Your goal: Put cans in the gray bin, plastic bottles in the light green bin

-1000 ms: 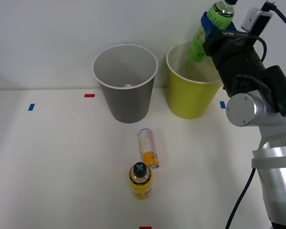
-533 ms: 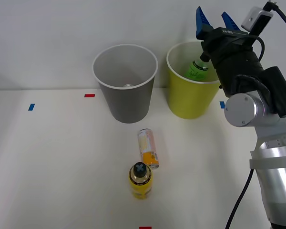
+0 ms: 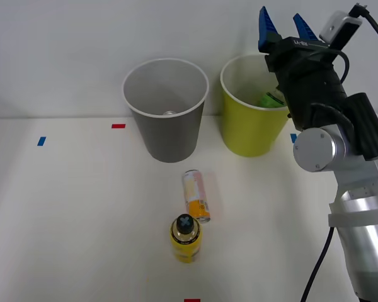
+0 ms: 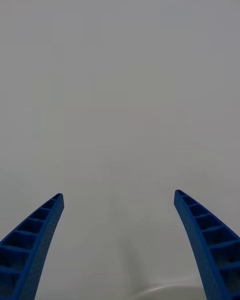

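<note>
No lettering can be read anywhere on the table. The slim can [image 3: 195, 195] carries cream-pink and orange print, and the yellow bottle [image 3: 185, 238] has a label, but neither shows legible words. There may be small pale markings on the black housing behind the right gripper [image 3: 283, 26], too fine to make out.

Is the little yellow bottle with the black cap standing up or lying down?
Standing up. The yellow bottle shows its black cap facing upward on the white table.
</note>
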